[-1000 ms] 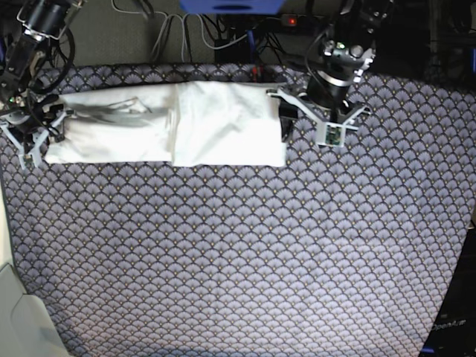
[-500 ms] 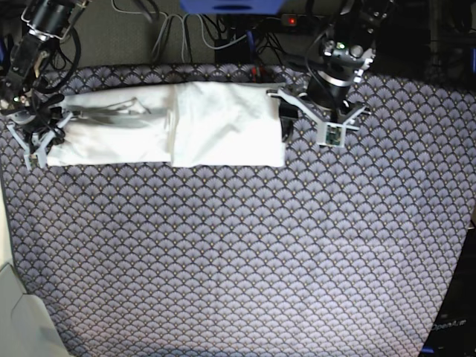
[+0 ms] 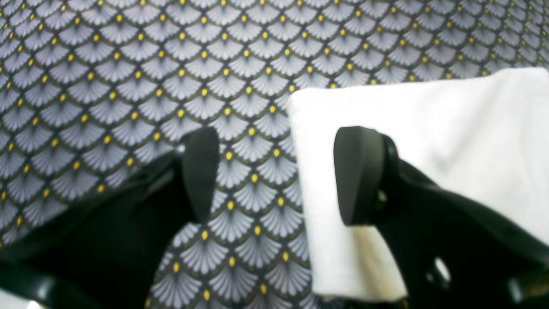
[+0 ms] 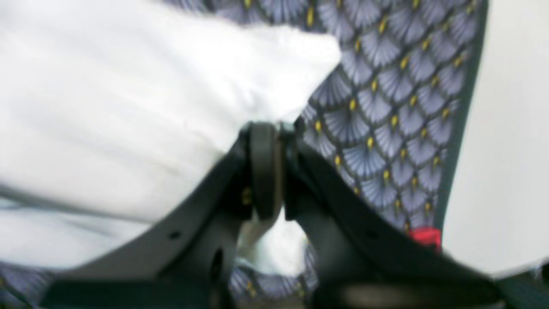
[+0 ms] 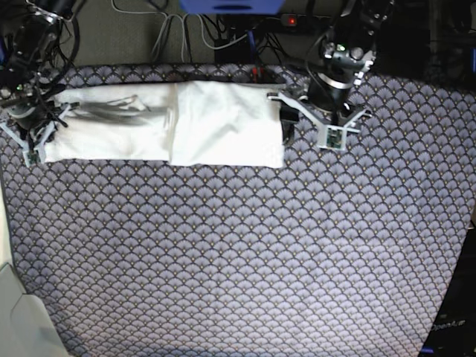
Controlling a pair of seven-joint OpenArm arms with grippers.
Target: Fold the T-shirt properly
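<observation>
The white T-shirt [image 5: 201, 123] lies folded into a long strip across the back of the patterned cloth, plain side up. At its left end in the base view, my right gripper [image 5: 36, 137] has its jaws pressed together on the shirt's corner [image 4: 274, 77]. In the right wrist view, white cloth also shows under that gripper [image 4: 266, 167]. My left gripper [image 5: 287, 123] is at the strip's right end and is open. In the left wrist view one of its fingers [image 3: 360, 171] is over the T-shirt [image 3: 450, 128]. The other is over bare cloth, so the gripper [image 3: 279, 176] straddles the shirt's edge.
The scale-patterned table cover [image 5: 245, 253] stretches toward the front. Cables and a power strip with a red light [image 5: 290, 21] run behind the table's back edge. A pale surface [image 5: 15, 312] borders the left front corner. A small red mark [image 4: 424, 236] sits at the cover's edge.
My right gripper went from open to shut on the shirt's left end and rose slightly. The left arm has barely moved.
</observation>
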